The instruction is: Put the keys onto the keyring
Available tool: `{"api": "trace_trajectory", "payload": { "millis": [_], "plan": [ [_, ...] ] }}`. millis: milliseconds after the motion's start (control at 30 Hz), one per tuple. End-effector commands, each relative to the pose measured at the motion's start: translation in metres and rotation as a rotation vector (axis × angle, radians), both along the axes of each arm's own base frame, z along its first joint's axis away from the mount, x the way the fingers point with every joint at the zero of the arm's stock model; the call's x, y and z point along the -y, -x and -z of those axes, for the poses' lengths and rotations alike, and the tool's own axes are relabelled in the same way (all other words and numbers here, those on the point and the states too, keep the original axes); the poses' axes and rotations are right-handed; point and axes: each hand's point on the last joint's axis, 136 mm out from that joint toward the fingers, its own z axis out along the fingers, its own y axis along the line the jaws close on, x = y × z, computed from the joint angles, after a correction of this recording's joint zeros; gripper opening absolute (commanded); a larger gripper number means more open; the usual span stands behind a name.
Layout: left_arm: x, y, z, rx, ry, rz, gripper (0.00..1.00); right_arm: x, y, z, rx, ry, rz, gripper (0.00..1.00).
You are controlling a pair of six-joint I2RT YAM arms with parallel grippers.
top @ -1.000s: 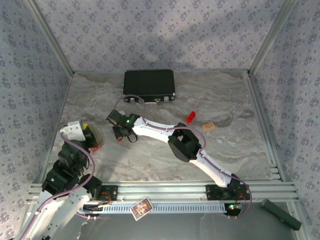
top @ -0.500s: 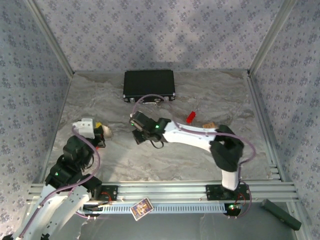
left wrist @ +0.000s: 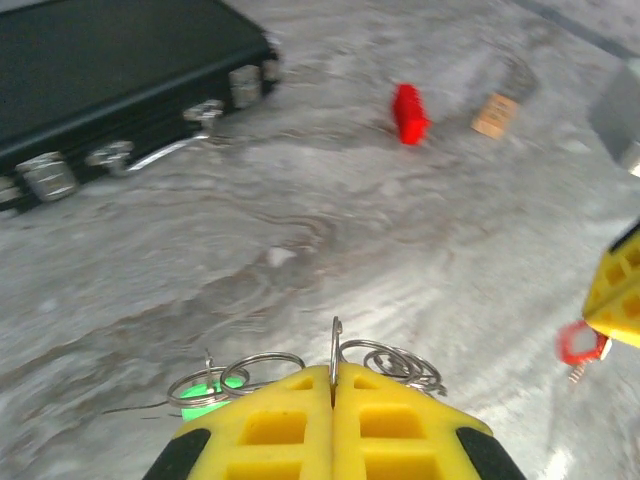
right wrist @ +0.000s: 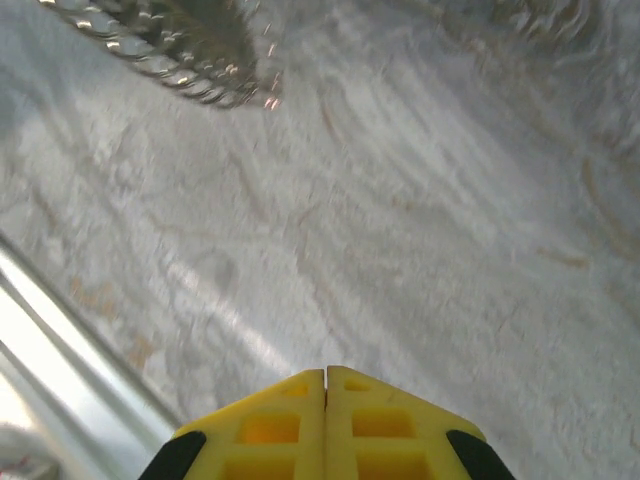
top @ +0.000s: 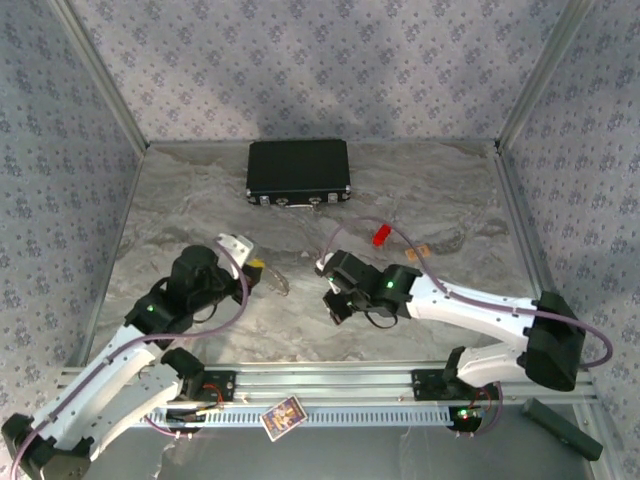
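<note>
one black case [top: 299,172] beyond red key [top: 381,235], brown bit [top: 418,252]

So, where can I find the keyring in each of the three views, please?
Top external: the keyring is left of centre, at the tip of the left gripper.
Left wrist: the keyring is at bottom centre, pinched between the shut yellow fingers.
Right wrist: top left corner, a blurred beaded glint, probably the same ring.
Shared landmark: the grey marbled tabletop under it in every view.
</note>
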Motion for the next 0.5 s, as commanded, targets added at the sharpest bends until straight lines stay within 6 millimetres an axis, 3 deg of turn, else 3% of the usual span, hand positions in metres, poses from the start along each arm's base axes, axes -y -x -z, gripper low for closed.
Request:
{"api": "trace_trajectory", "payload": {
  "millis": [0, 100, 200, 467],
  "plan": [
    [0.031, 0.014, -0.031, 0.108, 0.03, 0.191, 0.0, 0.024, 0.04, 0.024, -0.19, 0.065, -0.039, 0.0],
    [0.042, 0.023, -0.024, 0.087, 0.005, 0.274, 0.0, 0.029, 0.057, 0.033, -0.304, 0.05, -0.044, 0.0],
    [0.052, 0.034, -0.018, 0.083, 0.0, 0.374, 0.0, 0.032, 0.059, 0.042, -0.353, 0.045, -0.035, 0.0],
    [0.058, 0.031, -0.012, 0.084, -0.025, 0.397, 0.0, 0.033, 0.001, 0.067, -0.274, 0.064, 0.084, 0.0]
  ]
}}
